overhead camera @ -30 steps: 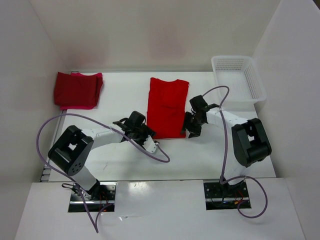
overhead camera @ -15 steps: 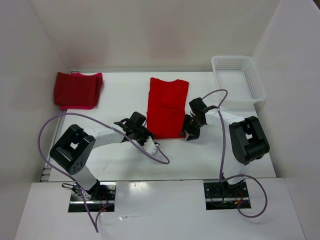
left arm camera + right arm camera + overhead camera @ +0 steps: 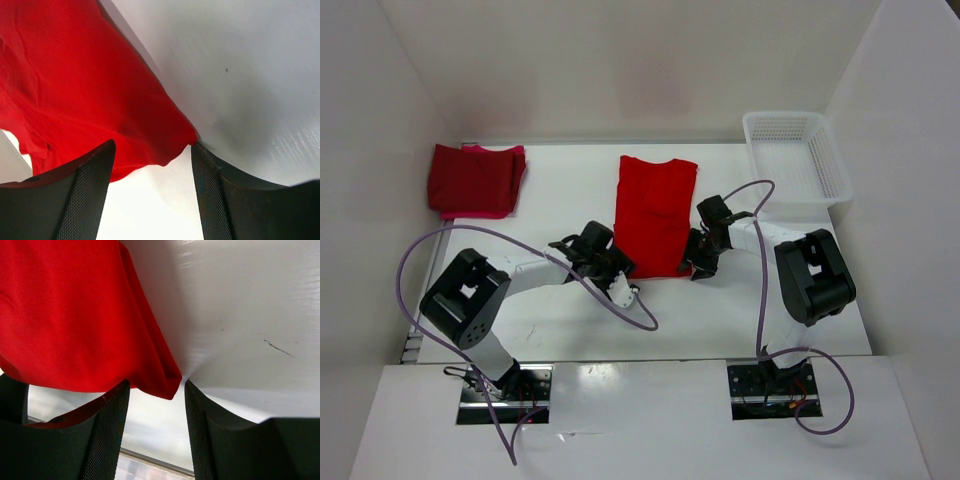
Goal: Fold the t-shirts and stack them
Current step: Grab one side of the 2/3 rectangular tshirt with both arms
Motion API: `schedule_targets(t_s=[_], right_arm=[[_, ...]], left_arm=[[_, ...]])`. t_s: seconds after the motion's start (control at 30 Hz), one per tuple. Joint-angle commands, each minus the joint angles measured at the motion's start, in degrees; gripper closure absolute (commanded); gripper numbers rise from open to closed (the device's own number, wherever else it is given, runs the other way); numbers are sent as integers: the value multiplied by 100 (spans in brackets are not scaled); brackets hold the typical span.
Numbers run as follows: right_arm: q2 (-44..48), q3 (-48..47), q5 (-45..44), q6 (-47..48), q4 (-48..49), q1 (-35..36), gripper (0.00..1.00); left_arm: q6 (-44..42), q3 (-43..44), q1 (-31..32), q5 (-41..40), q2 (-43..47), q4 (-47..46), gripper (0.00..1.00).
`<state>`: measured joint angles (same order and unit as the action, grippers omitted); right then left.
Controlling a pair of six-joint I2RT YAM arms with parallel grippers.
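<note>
A bright red t-shirt lies flat mid-table, folded into a long strip. At the far left, a dark maroon t-shirt rests folded on a pinkish one. My left gripper is at the red shirt's near-left corner. In the left wrist view the red cloth ends in a corner between the open fingers of that gripper. My right gripper is at the near-right corner. Its wrist view shows the red shirt drooping between the open fingers of the gripper, not pinched.
A white mesh basket stands at the back right corner. White walls close in the table on the left, back and right. Purple cables loop from both arms over the near half of the table.
Both grippers have stayed at the red shirt's near corners. The shirts themselves lie as before.
</note>
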<state>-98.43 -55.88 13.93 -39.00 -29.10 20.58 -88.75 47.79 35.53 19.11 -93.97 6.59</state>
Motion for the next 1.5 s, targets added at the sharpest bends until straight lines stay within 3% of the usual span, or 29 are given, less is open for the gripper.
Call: schedule_targets(t_s=[0.0,0.33,0.57,0.7,0.83,0.93,0.97,1.0,1.1,1.23,1.47], right_arm=[[-124,-46,-180,-28,247,-45,46],[-124,-46,-180,-81,247,-45,46],[-124,-46,-180,-81,247,-45,46],[-124,59,-180,-81,299,-45,46],[-255,112,-180,-134,405,-45,48],[-369,60,-180,-134,405,-45,63],[-370,59,-180,-134,405,-45,74],[-370,59,-180,-134,405,-45,81],[-370,59,-180,-134,405,-45,99],[-178,59,-180,-72,152,8,100],[561,235,-233,51,-675,350,100]], left_arm=[[-187,28,33,303,-95,809,30],[-433,327,33,356,-95,1968,30],[112,222,33,347,-156,985,31],[243,170,112,277,-209,809,39],[349,169,112,277,-209,756,54],[463,116,112,224,-209,546,63],[464,64,112,224,-209,388,66],[533,-6,112,172,-209,291,75],[692,-7,112,172,-209,80,87],[815,107,112,224,-157,227,96],[1140,319,165,593,194,1502,96]])
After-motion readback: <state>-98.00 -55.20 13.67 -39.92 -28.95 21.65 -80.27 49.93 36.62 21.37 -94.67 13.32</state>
